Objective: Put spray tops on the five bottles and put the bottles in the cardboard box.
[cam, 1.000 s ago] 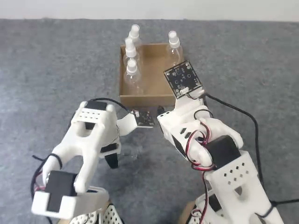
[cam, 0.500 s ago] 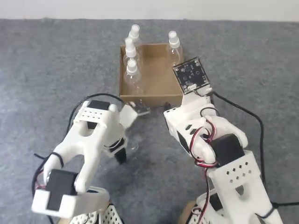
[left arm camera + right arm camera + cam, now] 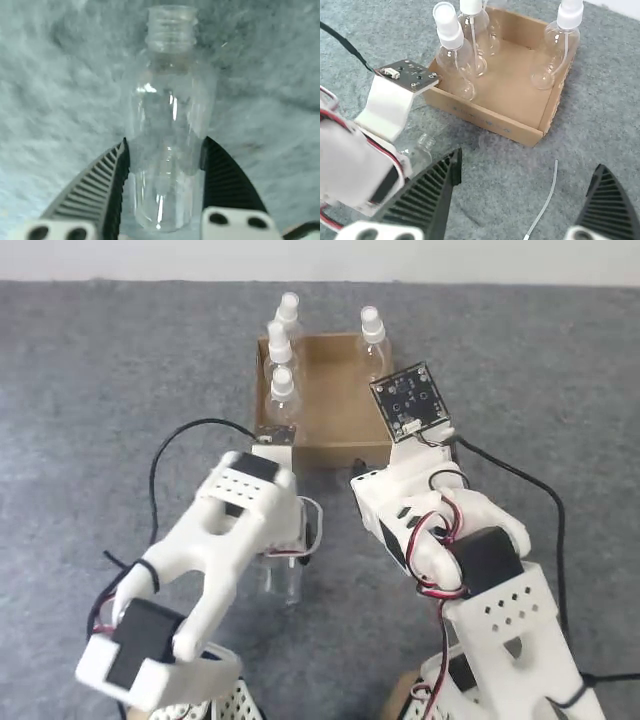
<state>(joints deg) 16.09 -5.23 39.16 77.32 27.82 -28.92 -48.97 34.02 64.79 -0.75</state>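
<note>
An uncapped bottle (image 3: pixel 170 95) is clamped by the left gripper (image 3: pixel 165 145), at lower centre of the high view. The right gripper (image 3: pixel 527 165) is held wide open near the cardboard box (image 3: pixel 330 453) at upper centre, where four topped bottles (image 3: pixel 452 55) are stood.

We see the left arm (image 3: pixel 235 530) swung inward toward the table's middle, its camera board (image 3: pixel 272 435) now at the box (image 3: pixel 335 455) front, the left gripper (image 3: pixel 165 144) now clasping the capless bottle (image 3: pixel 170 100), the right arm (image 3: pixel 440 530) nudged slightly outward.

You work at a robotics test bench: a grey felt mat (image 3: pixel 90 390) as the surface, printed arms (image 3: pixel 500 630) with a bare camera board (image 3: pixel 410 405) and loose wires (image 3: pixel 447 523).
</note>
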